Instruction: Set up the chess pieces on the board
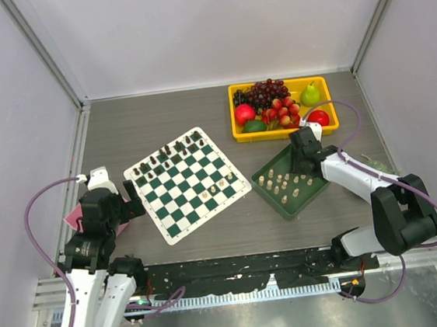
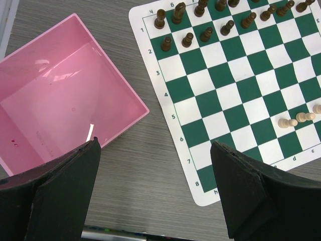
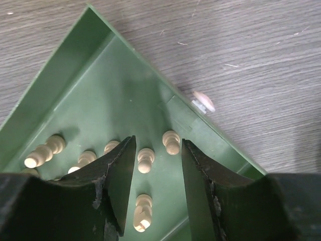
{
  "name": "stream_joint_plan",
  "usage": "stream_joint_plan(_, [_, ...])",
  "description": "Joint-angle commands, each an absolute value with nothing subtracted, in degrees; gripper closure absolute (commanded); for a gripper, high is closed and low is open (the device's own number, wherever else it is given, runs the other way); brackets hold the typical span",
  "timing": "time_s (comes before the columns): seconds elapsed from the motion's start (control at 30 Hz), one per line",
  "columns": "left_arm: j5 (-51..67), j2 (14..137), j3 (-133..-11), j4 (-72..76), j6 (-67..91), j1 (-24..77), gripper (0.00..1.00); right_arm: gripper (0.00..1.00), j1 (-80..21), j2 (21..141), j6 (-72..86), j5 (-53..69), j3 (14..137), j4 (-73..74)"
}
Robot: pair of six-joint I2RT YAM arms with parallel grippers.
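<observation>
Only the board (image 2: pixel 146 42) carries anything readable: digits 1, 2, 3, 5 and 7 run down its white border, small letters h, d, c along the near edge.

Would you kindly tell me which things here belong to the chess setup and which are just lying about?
Belonging: board, cream chess pieces, green tray holding them, dark pieces already on the board.
Lying about: pink box, yellow tray of fruit.

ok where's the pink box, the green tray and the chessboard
pink box (image 2: pixel 65 115), left wrist view, bare floor
green tray (image 3: pixel 125 95), right wrist view, bare floor
chessboard (image 1: pixel 182 184), top view, bare middle square
</observation>
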State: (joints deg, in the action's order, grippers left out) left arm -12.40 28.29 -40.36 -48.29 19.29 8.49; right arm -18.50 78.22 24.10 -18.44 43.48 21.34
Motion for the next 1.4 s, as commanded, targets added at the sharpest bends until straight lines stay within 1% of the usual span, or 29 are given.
stream_joint_plan(0.0, [-12.48, 28.56, -41.57, -46.14, 18.99, 8.17, 0.01, 0.52, -18.19, 78.75, 25.05, -22.23, 44.30, 21.18])
stream_joint_plan(0.37, [-12.39, 28.39, -41.66, -46.14, 19.07, 8.17, 0.01, 0.53, -18.02, 80.51, 25.66, -21.97, 43.86, 20.74])
stream_joint_plan(0.57, [-12.13, 28.13, -41.66, -46.05, 19.07, 8.17, 0.01, 0.57, -18.02, 81.12, 26.19, -21.62, 43.50, 20.39])
stream_joint_plan(0.83, [-11.95, 28.04, -41.48, -45.88, 19.07, 8.17, 0.01, 0.58, -18.02, 80.77, 27.33, -22.59, 42.63, 20.92])
stream_joint_plan(1.1, [-11.87, 28.12, -41.48, -45.97, 19.07, 8.17, 0.01, 0.63, -18.02, 81.39, 27.60, -23.03, 42.63, 20.92])
stream_joint_plan(1.2, [-11.87, 28.12, -41.48, -45.88, 19.07, 8.17, 0.01, 0.66, -18.02, 81.65, 27.77, -23.03, 42.63, 20.92])
stream_joint_plan(1.37, [-11.87, 28.12, -41.48, -45.88, 19.07, 8.17, 0.01, 0.67, -18.10, 81.56, 27.69, -23.11, 42.63, 20.83])
